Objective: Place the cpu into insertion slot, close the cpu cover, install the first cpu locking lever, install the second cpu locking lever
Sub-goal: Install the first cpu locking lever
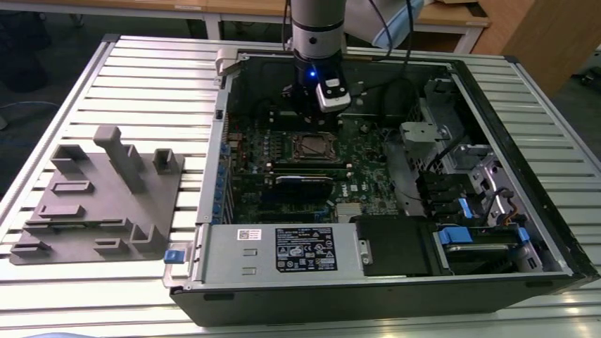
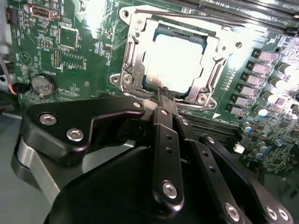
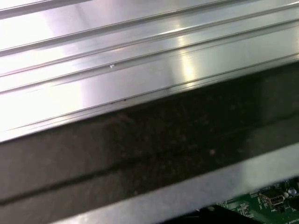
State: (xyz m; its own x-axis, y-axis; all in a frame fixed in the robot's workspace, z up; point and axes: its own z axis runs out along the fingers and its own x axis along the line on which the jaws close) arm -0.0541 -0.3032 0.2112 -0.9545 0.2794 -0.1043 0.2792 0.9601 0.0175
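Note:
The cpu (image 2: 175, 63) lies flat in the insertion slot (image 1: 314, 146), its pale metal top showing through the cut-out of the cpu cover (image 2: 134, 53). The silvery cover lies down over the chip. A thin lever rod (image 2: 196, 15) runs along the socket's far side in the second wrist view. My gripper (image 2: 163, 91) is shut, its black fingertips pressed together right at the socket's near edge, with nothing visible between them. In the exterior view the gripper (image 1: 316, 121) hangs just behind the socket, inside the open computer case.
The open case (image 1: 216, 176) lies on a slatted aluminium table (image 3: 117, 56). A grey label plate (image 1: 272, 250), drive bays with blue tabs (image 1: 460, 232) and cables surround the green board (image 2: 70, 56). A grey fixture block (image 1: 94, 197) stands at the exterior view's left.

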